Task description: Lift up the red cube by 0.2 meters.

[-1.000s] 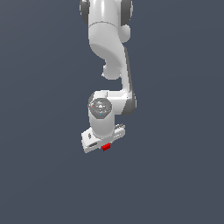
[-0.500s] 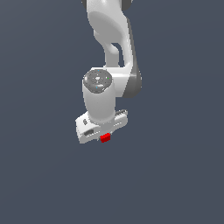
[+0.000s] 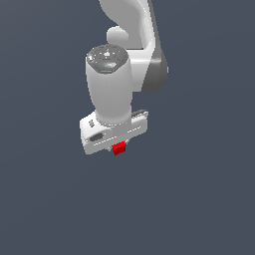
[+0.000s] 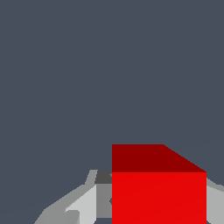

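Note:
The red cube [image 3: 119, 148] peeks out from under the white hand of my gripper [image 3: 118, 148], which faces downward from the big white arm in the exterior view. In the wrist view the red cube [image 4: 158, 188] fills the space between two grey fingers [image 4: 83, 205], which press against its sides. My gripper [image 4: 153, 205] is shut on the cube, and the cube hangs with no surface touching it. The hand hides the fingers in the exterior view.
A plain dark grey-blue ground [image 3: 199, 199] fills everything around the arm in both views. No other object shows.
The arm, hand and red cube have grown larger in the exterior view over the last second, having come up toward the camera. The cube stays held under the hand.

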Available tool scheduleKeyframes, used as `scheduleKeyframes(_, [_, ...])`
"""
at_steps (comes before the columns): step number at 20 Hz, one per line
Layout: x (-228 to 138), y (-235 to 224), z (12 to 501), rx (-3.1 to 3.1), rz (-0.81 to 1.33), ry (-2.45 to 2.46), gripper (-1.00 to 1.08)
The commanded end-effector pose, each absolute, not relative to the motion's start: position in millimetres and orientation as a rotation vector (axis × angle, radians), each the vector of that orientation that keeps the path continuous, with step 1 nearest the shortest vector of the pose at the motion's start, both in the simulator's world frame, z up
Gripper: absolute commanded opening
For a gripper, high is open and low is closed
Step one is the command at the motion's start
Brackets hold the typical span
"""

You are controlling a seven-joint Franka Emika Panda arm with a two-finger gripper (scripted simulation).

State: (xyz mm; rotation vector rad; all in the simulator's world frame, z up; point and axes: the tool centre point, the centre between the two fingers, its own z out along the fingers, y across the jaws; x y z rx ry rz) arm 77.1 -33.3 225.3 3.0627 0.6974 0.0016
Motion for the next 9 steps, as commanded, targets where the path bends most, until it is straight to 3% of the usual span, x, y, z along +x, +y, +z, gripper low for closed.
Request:
scheduleKeyframes(1, [77.3,-33.3,232.6,3.063,0.0,0.697,-1.0])
scheduleKeyframes(9, [78.5,-33.4,230.0,3.063,0.0,0.697,-1.0])
